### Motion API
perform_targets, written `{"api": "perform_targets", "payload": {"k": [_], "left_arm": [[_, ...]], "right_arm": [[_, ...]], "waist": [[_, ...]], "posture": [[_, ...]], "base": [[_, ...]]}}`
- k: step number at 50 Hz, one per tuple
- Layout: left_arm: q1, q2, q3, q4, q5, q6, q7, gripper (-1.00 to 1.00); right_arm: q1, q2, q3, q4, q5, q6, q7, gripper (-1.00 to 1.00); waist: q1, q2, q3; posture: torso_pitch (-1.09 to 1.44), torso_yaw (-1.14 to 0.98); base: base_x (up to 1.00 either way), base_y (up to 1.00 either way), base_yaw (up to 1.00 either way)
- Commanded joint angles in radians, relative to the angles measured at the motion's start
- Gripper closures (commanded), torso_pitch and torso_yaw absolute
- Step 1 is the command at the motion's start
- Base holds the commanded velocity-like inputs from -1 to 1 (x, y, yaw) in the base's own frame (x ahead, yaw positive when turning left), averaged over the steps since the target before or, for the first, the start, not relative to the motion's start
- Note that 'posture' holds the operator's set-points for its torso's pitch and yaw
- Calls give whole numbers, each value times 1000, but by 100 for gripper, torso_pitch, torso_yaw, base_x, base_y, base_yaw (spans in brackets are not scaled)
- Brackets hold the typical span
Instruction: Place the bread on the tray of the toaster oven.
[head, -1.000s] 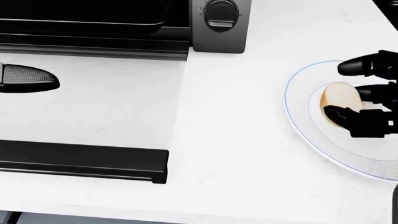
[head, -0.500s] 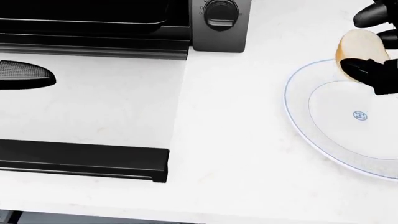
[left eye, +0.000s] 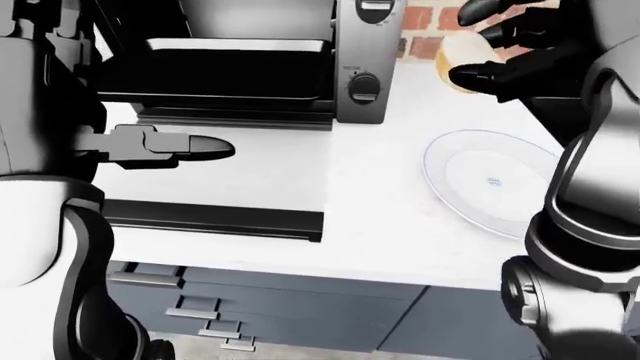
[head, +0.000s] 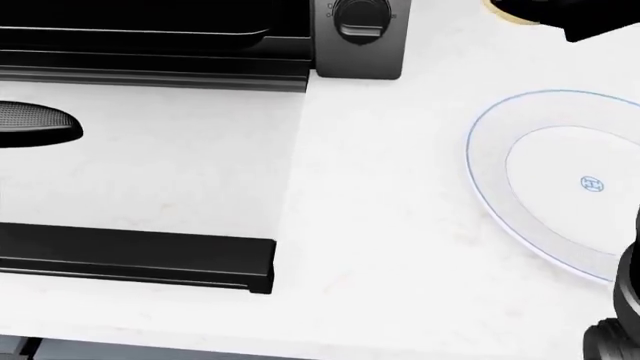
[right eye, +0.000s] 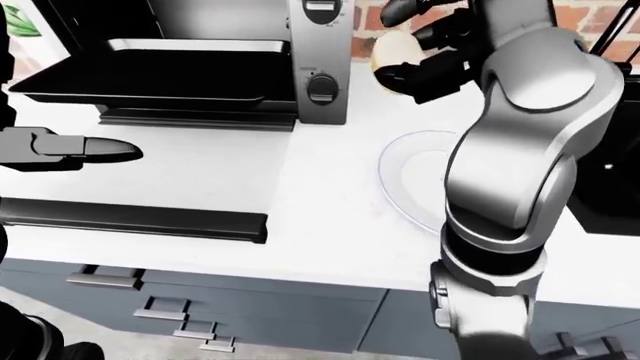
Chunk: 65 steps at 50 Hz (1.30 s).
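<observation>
White and faintly veined, the table (head: 400, 247) fills most of the head view, with grey drawer fronts (left eye: 230, 300) under its near edge in the left-eye view and red brick wall (right eye: 590, 19) beyond its far edge. At the far left part of the table stands the toaster oven (left eye: 250, 60), its door (left eye: 215, 220) folded down flat toward the near edge and its dark tray (left eye: 215, 75) showing in the open mouth; the control panel with a round knob (left eye: 363, 86) forms its right end. Toward the right edge of the table lies a white plate (head: 540, 142) with a thin blue rim and a small blue mark at its middle, nothing on it. Above the table between the plate and the oven's control panel, the right hand (left eye: 490, 49) is raised clear of the surface, its dark fingers (left eye: 478, 73) clamped round the bread (left eye: 462, 54); the pale round slice sits inside the grip, one finger under it and others over its top, well above and beyond the plate's far rim and just right of the oven. The left hand (left eye: 170, 146) hovers over the table between the oven's mouth and the lowered door, fingers drawn together into a point, holding nothing
</observation>
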<state>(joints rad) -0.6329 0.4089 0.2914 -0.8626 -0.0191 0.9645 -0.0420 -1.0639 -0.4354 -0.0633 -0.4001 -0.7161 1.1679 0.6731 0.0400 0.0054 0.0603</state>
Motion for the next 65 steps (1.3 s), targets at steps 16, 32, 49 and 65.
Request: {"api": "perform_targets", "payload": {"k": [16, 32, 49, 65], "left_arm": [[-40, 23, 12, -5, -8, -20, 19, -100], [-28, 29, 20, -15, -17, -19, 26, -100], [-13, 26, 16, -15, -12, -33, 29, -100], [-16, 27, 21, -14, -3, -34, 19, -100]], "right_arm": [[-208, 118, 19, 189, -52, -162, -2, 31], [-247, 196, 50, 225, -48, -194, 4, 31], [-238, 248, 49, 324, -2, -287, -63, 32], [-268, 235, 48, 464, 65, -376, -123, 33]], "waist": [[54, 8, -24], [155, 10, -30], [293, 30, -46], [397, 38, -58]], "posture": [[0, 19], [0, 27], [0, 35], [0, 43]], "base": [[0, 0, 0], [0, 0, 0], [0, 0, 0], [0, 0, 0]]}}
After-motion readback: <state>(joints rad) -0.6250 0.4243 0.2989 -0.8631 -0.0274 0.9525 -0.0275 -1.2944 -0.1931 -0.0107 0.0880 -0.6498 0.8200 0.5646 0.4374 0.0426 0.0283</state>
